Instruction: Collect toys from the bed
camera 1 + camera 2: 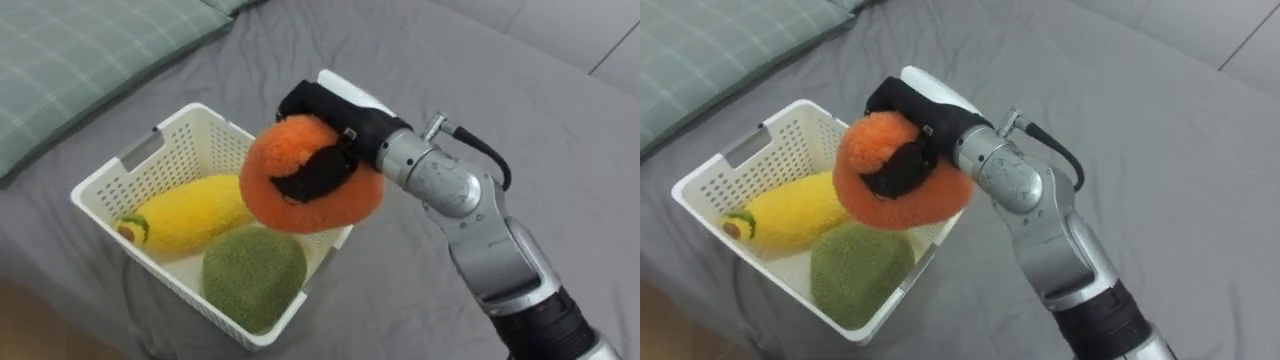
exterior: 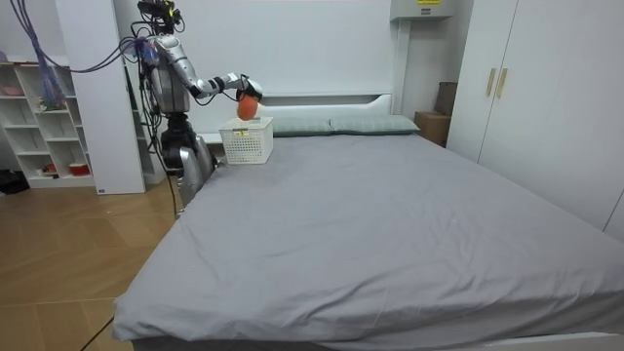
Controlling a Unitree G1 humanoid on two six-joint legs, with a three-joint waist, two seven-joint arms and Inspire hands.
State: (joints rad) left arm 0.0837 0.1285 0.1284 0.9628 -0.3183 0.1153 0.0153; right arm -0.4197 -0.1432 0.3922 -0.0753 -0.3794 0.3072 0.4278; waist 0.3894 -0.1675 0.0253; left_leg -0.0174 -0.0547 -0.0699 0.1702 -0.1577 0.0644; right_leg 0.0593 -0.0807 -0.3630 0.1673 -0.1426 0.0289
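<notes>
While the grey bed (image 1: pixel 480 90) carries the white basket (image 1: pixel 108 178) with a yellow toy (image 1: pixel 195 215) and a green toy (image 1: pixel 255 272) already inside, right hand (image 1: pixel 322 106) grips the orange toy (image 1: pixel 300 205) just above it; only the drop seems left, probably last toy.

The orange plush toy (image 1: pixel 312 200) is fuzzy, matt cloth. So are the yellow plush toy (image 1: pixel 190 215) and the green plush toy (image 1: pixel 255 272), whose nap looks coarser. The right hand (image 1: pixel 318 108) curled round the orange one has a matt black covering. The basket (image 1: pixel 170 140) is smooth white plastic with a faint sheen and lattice-pierced walls. The bed sheet (image 1: pixel 420 60) is matt grey cloth, lightly creased. The pillow (image 1: pixel 80 50) is soft checked cloth. The floor (image 2: pixel 68 253) is wood with a mild gloss, and the wardrobe doors (image 2: pixel 517 88) look smooth and pale.
</notes>
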